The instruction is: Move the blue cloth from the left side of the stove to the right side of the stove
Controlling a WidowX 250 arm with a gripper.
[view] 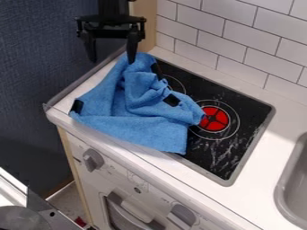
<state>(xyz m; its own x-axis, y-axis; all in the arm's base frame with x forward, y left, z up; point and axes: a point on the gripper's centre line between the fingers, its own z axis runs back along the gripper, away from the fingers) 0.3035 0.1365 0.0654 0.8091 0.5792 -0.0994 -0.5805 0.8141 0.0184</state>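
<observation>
Where it overlaps the stove [249,110], the blue cloth [135,121] looks rumpled

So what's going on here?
The robot's gripper hangs open at the upper left, one fingertip right by the top of a rumpled blue cloth; whether they touch is hard to tell. The cloth lies partly on the black stovetop and partly on the white counter, reaching the red burner spot.
</observation>
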